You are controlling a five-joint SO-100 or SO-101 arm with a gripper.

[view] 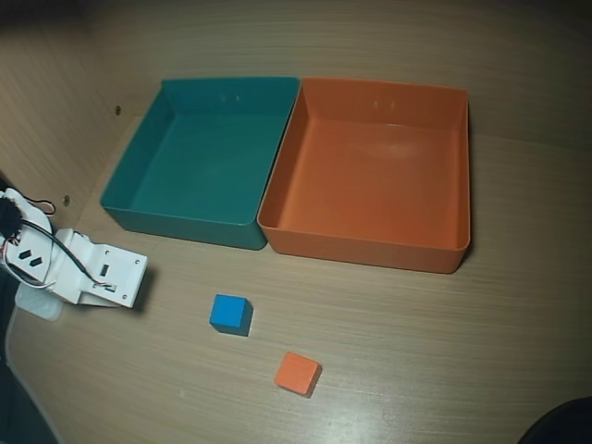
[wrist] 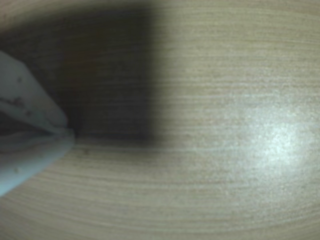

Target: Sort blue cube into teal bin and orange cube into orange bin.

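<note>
Step in hand: nothing was sorted yet; both cubes lay loose on the wooden surface [view: 444, 370], so by my reading the first reach-and-grasp was the job.
Pincer state: the pincer [wrist: 70, 132] showed in the wrist view as two pale fingers meeting at their tips over bare wood, clenched on nothing.
Arm: in the overhead view only the white wrist housing [view: 97, 273] was clear, at the left edge; the pincer tips could not be made out there.
Blue cube: the blue cube [view: 230, 314] lay at about 3 to 4 o'clock from the housing, near it but apart.
Orange cube: the orange cube [view: 298, 373] sat farther out at about 4 o'clock, just beyond the blue one.
Bins: the teal bin [view: 139, 157] and orange bin [view: 462, 176] stood side by side, walls touching, at 12 to 2 o'clock, both empty.
Doing it well: spread the fingers before descending, square them to the nearer blue cube's flat faces, and come straight down so it isn't nudged toward its orange neighbour.
</note>
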